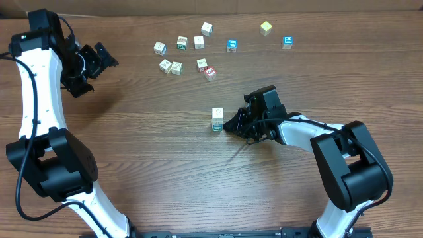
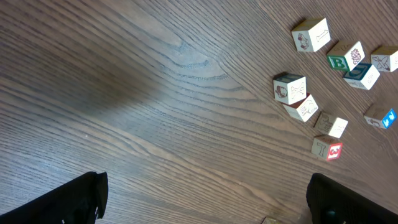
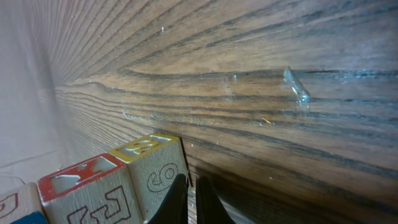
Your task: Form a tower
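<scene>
Near the middle of the table [image 1: 132, 165], the tower [image 1: 217, 119] is standing upright, a narrow one-cube-wide stack with a pale top and teal showing at its base. The right gripper [image 1: 229, 124] is reaching in low from the right, its tip hanging just beside the stack. Its two fingers [image 3: 200, 202] are pressed together with nothing between them. In the right wrist view the tips are sitting right at the side of a yellow-printed cube [image 3: 152, 168], with a red-printed cube [image 3: 93, 193] adjoining it in the stack. Whether metal is actually touching wood, I cannot tell.

Over on the far left, the left gripper [image 1: 99, 63] is hovering above bare wood, well apart from everything. Its jaws are spread wide and holding nothing, with the dark fingers [image 2: 68, 199] framing the lower corners of its own camera view.

Along the far edge, the loose cubes [image 1: 199, 42] are lying scattered singly — pale ones, a blue one, a yellowish one — well clear of the tower.
</scene>
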You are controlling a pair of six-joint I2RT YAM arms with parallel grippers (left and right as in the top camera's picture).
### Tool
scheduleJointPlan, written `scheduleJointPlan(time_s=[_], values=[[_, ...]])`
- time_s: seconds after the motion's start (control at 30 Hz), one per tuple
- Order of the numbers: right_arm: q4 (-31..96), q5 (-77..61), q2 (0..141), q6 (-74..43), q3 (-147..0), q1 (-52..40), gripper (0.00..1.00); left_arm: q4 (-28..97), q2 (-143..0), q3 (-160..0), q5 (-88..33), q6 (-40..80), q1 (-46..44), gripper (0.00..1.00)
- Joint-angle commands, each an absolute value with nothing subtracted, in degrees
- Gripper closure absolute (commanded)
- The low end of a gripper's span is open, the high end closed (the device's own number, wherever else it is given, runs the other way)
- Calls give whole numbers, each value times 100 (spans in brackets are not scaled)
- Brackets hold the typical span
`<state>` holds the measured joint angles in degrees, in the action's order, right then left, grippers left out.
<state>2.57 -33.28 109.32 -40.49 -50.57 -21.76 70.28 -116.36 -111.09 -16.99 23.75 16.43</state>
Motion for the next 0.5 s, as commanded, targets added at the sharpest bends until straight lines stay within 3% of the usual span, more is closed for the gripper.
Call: scheduleJointPlan(time_s=[0.0, 0.47], values=[[224, -3422, 11006, -4049, -5019, -2191, 96, 7022, -11614, -11187, -1741, 2270, 1610, 0], [281, -3420, 11006, -4049, -5019, -2250, 96, 7022, -11614, -11187, -1743, 2270, 1610, 1]])
